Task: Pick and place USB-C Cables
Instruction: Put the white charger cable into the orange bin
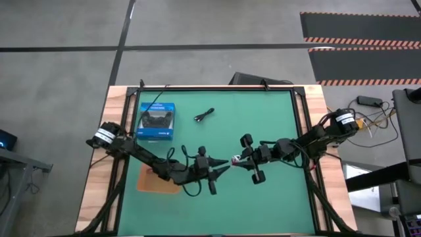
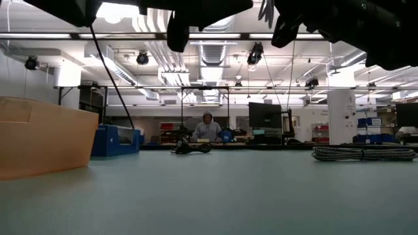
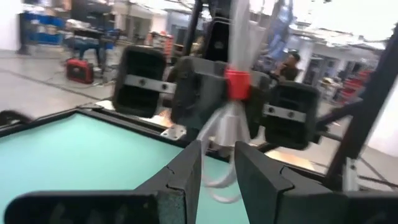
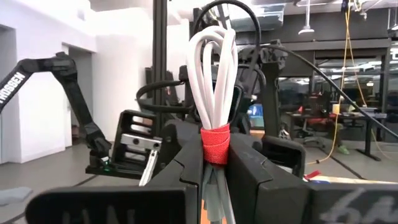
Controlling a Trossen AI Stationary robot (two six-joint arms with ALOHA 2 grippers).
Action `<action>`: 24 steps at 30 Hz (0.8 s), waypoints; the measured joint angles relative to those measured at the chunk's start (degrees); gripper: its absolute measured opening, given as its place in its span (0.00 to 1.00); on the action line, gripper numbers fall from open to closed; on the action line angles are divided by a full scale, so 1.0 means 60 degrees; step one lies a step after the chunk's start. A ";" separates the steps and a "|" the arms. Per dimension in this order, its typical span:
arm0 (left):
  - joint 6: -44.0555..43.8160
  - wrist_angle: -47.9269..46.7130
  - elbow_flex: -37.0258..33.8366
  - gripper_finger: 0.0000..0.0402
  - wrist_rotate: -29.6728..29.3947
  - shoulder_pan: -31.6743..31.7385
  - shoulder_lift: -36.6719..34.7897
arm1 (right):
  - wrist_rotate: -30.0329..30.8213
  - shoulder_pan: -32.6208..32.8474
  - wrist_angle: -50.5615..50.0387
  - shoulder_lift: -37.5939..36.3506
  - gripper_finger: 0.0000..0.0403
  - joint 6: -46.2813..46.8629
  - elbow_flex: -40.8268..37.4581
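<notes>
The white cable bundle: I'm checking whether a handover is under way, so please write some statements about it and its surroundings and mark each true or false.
1. The right gripper is shut on the white cable bundle. True.
2. A red band wraps the bundle. True.
3. The left gripper is shut on the bundle. False: its fingers stand open, with the bundle's loops between them.
4. The black cable lies in the orange tray. False: it lies on the green mat.
5. The blue controller box sits at the mat's far left corner. True.
</notes>
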 joint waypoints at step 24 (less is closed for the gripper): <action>0.0535 0.0013 0.0082 0.49 0.1083 0.0343 0.0004 | 0.0007 0.0000 -0.0131 0.0004 0.08 -0.0201 0.0011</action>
